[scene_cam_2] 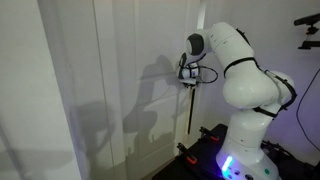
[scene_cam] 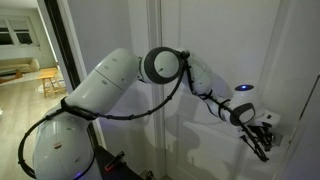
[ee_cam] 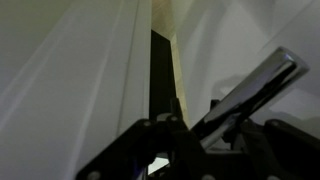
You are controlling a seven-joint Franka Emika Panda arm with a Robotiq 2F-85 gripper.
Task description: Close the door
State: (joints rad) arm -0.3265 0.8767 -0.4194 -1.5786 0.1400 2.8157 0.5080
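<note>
The tall white panelled door [scene_cam: 190, 145] fills both exterior views [scene_cam_2: 120, 60]. My gripper [scene_cam: 262, 137] is at its right edge, by the silver lever handle [scene_cam: 270, 120]. In an exterior view the gripper [scene_cam_2: 188, 72] is right up against the door face. In the wrist view the silver lever [ee_cam: 255, 85] slants down from the upper right into the space between my dark jaws [ee_cam: 195, 135]. I cannot tell whether they clamp it. A narrow dark gap [ee_cam: 160, 70] shows between the door [ee_cam: 220, 40] and the white surface on the left.
A dark-framed open doorway [scene_cam: 55, 50] stands at the left, with a room with a wooden floor [scene_cam: 25, 85] behind it. My base [scene_cam_2: 240, 150] stands close to the door. A dark stand [scene_cam_2: 305, 20] is at the top right.
</note>
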